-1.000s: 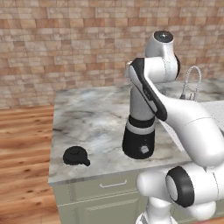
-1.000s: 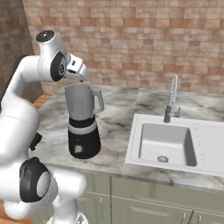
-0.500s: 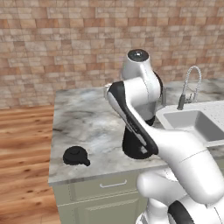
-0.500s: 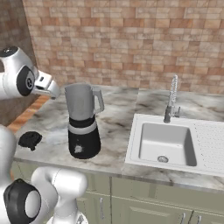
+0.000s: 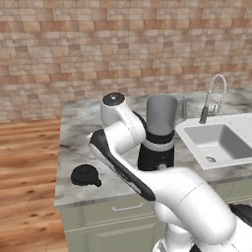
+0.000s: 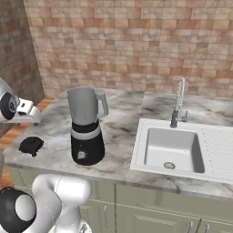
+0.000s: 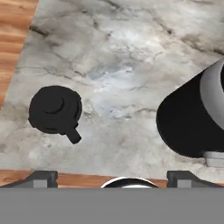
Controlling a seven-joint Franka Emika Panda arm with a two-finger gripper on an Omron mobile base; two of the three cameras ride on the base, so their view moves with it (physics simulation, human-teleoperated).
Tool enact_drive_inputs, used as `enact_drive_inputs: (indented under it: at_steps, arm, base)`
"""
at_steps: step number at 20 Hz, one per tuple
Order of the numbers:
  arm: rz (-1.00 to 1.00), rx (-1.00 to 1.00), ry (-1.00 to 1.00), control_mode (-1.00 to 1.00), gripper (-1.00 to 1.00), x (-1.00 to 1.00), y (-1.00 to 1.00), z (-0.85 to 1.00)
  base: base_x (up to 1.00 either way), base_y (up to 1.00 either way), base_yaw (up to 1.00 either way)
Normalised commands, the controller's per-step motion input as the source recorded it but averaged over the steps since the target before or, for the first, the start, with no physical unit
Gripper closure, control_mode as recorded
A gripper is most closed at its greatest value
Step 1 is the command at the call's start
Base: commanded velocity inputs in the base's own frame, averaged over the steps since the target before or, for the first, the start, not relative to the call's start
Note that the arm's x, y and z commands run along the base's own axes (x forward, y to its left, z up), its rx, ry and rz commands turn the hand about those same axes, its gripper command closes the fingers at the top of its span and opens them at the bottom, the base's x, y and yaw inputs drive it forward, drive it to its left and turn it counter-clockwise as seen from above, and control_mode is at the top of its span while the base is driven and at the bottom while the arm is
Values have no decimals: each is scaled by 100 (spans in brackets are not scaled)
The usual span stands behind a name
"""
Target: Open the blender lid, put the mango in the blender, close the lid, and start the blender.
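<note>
Blender lid [image 7: 54,109], a black round cap with a raised knob and a short side tab, is seen lying on the grey marbled stone counter [image 5: 83,125], near its front edge and well apart from the tall blender [image 6: 86,125], whose grey translucent jar stands open on its glossy black base. The opening step is therefore judged done. The small yellow-green mango cannot be made out in any of these views, so whether it already sits in the jar cannot be told; the jar's inside is hidden.

The two-finger gripper [image 7: 112,176] is held above the counter between lid and blender, its dark fingertips [image 7: 41,177] spread wide with nothing between them. If the fruit is inside, the next move is judged to call for a descent over the lid and a grasp on its knob.

A white sink [image 6: 175,148] with a coiled steel tap [image 6: 179,102] lies to the right, clear of the path. Nothing is seen blocking the lid.
</note>
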Motion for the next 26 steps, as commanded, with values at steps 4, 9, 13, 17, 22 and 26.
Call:
enact_drive_inputs:
  at_steps: [4, 9, 13, 17, 22, 26]
  arm:
    - [25, -6, 17, -100, -100, 26, 56, -76]
    - [29, -6, 16, -100, -100, 19, 38, -54]
    - [24, -2, 6, -100, -100, 4, 18, -35]
    - [10, 0, 3, -100, -100, 9, 13, -26]
    - [1, -1, 4, -100, -100, 16, 38, -21]
    - [0, -1, 3, -100, -100, 24, 26, -14]
  base:
    - [0, 0, 0]
    - [0, 0, 0]
    - [0, 0, 0]
    - [0, 0, 0]
    - [0, 0, 0]
    - [0, 0, 0]
